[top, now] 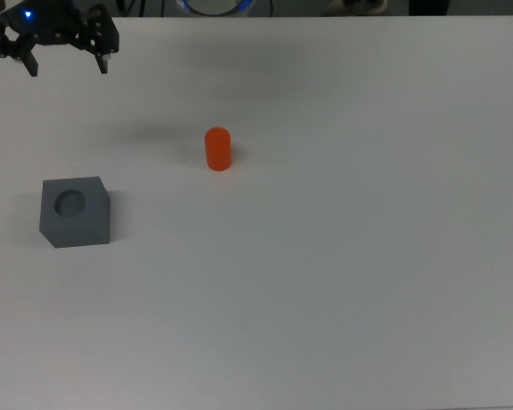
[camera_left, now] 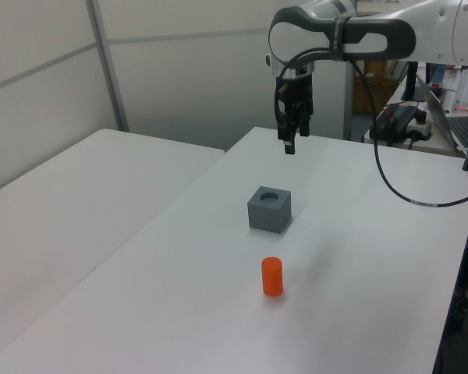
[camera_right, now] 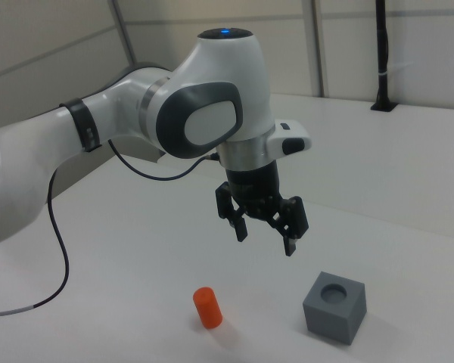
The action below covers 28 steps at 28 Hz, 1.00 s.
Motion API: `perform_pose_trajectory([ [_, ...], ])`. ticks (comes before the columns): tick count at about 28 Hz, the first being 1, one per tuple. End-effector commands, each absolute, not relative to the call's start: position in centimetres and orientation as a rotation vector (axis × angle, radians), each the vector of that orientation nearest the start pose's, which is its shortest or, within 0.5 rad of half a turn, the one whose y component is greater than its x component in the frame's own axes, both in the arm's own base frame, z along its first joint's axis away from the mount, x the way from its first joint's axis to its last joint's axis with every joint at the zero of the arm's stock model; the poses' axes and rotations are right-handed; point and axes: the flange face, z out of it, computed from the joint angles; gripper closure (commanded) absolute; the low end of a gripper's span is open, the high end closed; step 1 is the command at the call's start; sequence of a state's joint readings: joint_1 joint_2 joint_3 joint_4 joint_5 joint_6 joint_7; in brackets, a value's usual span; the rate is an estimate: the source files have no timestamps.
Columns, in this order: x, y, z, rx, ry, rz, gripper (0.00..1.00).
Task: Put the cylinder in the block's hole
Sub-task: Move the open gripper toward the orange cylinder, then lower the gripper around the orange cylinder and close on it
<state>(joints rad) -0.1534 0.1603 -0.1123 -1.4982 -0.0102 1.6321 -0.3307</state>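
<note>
The orange cylinder (top: 218, 149) (camera_left: 272, 276) (camera_right: 207, 308) stands upright on the white table. The dark grey block (top: 74, 211) (camera_left: 270, 209) (camera_right: 334, 306) rests apart from it, its round hole facing up. My gripper (top: 67, 66) (camera_left: 290, 146) (camera_right: 265, 237) hangs high above the table, open and empty, its fingers pointing down. In the top view it sits at the upper left corner, beyond the block. In the right view it hovers above and between the cylinder and the block.
The white table (top: 342, 256) spreads wide around both objects. A second white table (camera_left: 78, 187) lies at the left view's left. A black cable (camera_left: 398, 187) loops from the arm at the left view's right.
</note>
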Motion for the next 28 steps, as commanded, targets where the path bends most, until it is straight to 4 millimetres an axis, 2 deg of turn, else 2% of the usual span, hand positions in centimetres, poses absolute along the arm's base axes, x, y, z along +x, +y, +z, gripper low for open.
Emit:
perform_pose_trajectory([
  [1, 55.9, -14.5, 57.9, -3.153, -0.113, 0.024, 0.0],
  [4, 54.7, -13.3, 57.6, -3.148, -0.141, -0.03, 0.0],
  [6, 53.9, -11.9, 57.4, -3.147, -0.179, -0.065, 0.0],
  [7, 52.8, -11.2, 57.1, -3.144, -0.204, -0.078, 0.0],
  [10, 52.0, -9.1, 56.3, -3.135, -0.3, -0.081, 0.0],
  [13, 51.2, -7.0, 54.5, -3.111, -0.416, -0.041, 0.0],
  [18, 51.3, -3.9, 51.8, -3.092, -0.538, -0.036, 0.0],
  [19, 51.6, -2.9, 50.7, -3.089, -0.569, -0.042, 0.0],
  [23, 52.2, -1.1, 47.8, -3.084, -0.622, -0.036, 0.0],
  [24, 52.6, -0.3, 46.5, -3.08, -0.647, -0.023, 0.0],
  [28, 53.5, 1.2, 44.2, -3.072, -0.698, 0.008, 0.0],
])
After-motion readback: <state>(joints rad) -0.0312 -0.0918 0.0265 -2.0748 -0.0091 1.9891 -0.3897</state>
